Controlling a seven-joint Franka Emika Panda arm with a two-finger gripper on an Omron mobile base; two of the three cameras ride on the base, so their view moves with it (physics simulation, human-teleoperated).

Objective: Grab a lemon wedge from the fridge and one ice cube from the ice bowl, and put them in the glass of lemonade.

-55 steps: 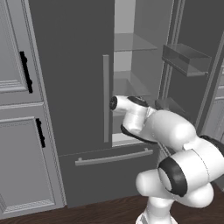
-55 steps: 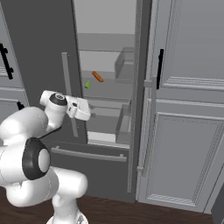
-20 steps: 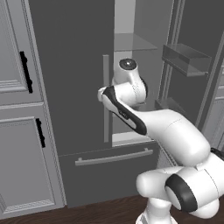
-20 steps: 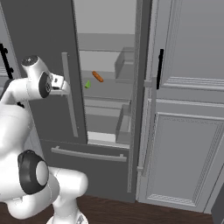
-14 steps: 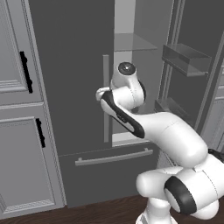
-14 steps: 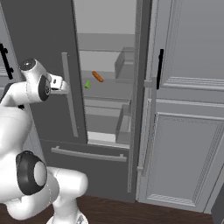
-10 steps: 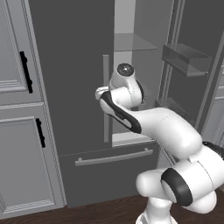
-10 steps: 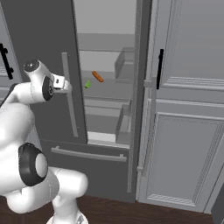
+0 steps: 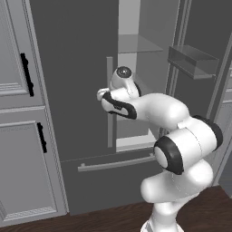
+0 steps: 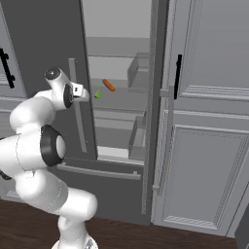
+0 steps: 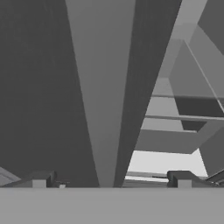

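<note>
The fridge (image 9: 72,54) has its left door shut and its right door swung open, showing a pale interior with glass shelves. On a middle shelf lies the small yellow-green lemon wedge (image 10: 97,94). My gripper (image 10: 82,93) is open at the left door's light grey bar handle (image 10: 79,121), a short way left of the wedge. In the hand view the handle (image 11: 103,87) runs up between my spread fingertips (image 11: 40,179), gripper (image 11: 111,180) holding nothing. The ice bowl, ice cube and glass of lemonade are out of view.
A long orange carrot-like thing (image 10: 108,85) lies just right of the wedge. The open door (image 9: 192,61) carries bins. Panelled grey cabinets with black handles flank the fridge on the left (image 9: 22,136) and right (image 10: 209,121). A bottom drawer (image 9: 113,163) sits below.
My hand has shifted a little closer to the left door's handle. The jaws have stayed open and nothing in the fridge has moved.
</note>
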